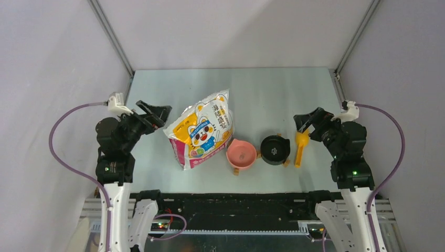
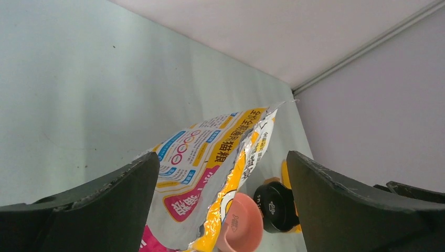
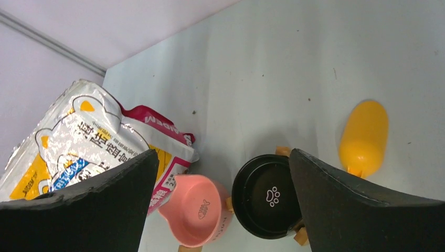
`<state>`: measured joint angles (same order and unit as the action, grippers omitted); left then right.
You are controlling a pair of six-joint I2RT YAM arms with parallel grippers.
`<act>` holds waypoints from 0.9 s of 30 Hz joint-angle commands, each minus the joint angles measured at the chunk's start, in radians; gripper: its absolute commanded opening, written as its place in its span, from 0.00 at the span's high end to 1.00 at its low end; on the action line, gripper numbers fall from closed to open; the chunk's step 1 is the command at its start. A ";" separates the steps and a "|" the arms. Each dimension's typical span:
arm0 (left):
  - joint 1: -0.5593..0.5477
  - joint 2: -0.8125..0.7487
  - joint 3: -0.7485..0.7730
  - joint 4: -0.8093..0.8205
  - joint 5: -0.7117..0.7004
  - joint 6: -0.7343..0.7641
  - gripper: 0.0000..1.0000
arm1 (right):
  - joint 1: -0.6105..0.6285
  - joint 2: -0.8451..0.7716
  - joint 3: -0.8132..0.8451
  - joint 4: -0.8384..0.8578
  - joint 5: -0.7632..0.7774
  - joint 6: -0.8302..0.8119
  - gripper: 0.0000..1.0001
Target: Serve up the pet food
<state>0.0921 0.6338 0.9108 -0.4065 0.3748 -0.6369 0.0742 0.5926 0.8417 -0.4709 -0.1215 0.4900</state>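
Observation:
A bag of pet food shows in every view. The glossy white, yellow and pink bag [image 1: 202, 131] with a cartoon cat stands left of the table's middle. Right of it sit an empty pink bowl [image 1: 241, 154], an empty black bowl [image 1: 275, 149] with a paw print, and a yellow scoop [image 1: 301, 144]. My left gripper [image 1: 160, 118] hovers open just left of the bag, nothing between its fingers. My right gripper [image 1: 304, 125] hangs open above the scoop's head. In the left wrist view the bag [image 2: 210, 157] fills the gap ahead. The right wrist view shows both bowls [image 3: 197, 210] [image 3: 265, 197] below.
The pale table [image 1: 273, 94] is walled by grey panels at the back and on both sides. Both bowls rest on small wooden feet. The scoop [image 3: 363, 136] lies with its handle toward the near edge.

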 commanded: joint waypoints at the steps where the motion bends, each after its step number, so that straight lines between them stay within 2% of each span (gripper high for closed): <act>1: -0.002 0.026 -0.010 0.049 0.069 -0.003 0.01 | -0.004 -0.012 -0.007 0.078 -0.078 -0.045 0.00; 6: -0.065 0.065 -0.018 0.048 0.022 0.022 0.01 | -0.002 -0.009 -0.037 0.121 -0.154 -0.077 0.00; 9: -0.205 0.109 0.035 -0.010 -0.102 0.095 0.01 | -0.002 0.004 -0.047 0.144 -0.254 -0.096 0.00; 11: -0.263 0.148 0.070 -0.041 -0.133 0.146 0.01 | -0.002 0.016 -0.048 0.144 -0.297 -0.112 0.00; 20: -0.410 0.282 0.157 -0.143 -0.248 0.277 0.01 | -0.004 0.030 -0.049 0.083 -0.295 -0.111 0.00; 24: -0.439 0.303 0.157 -0.152 -0.246 0.287 0.21 | -0.004 0.042 -0.049 0.083 -0.319 -0.107 0.00; 27: -0.466 0.308 0.157 -0.176 -0.278 0.297 0.42 | -0.006 0.071 -0.049 0.099 -0.370 -0.086 0.00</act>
<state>-0.3416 0.9432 1.0306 -0.5533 0.1448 -0.3820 0.0738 0.6415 0.7929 -0.3988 -0.4240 0.3912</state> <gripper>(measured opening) 0.681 0.999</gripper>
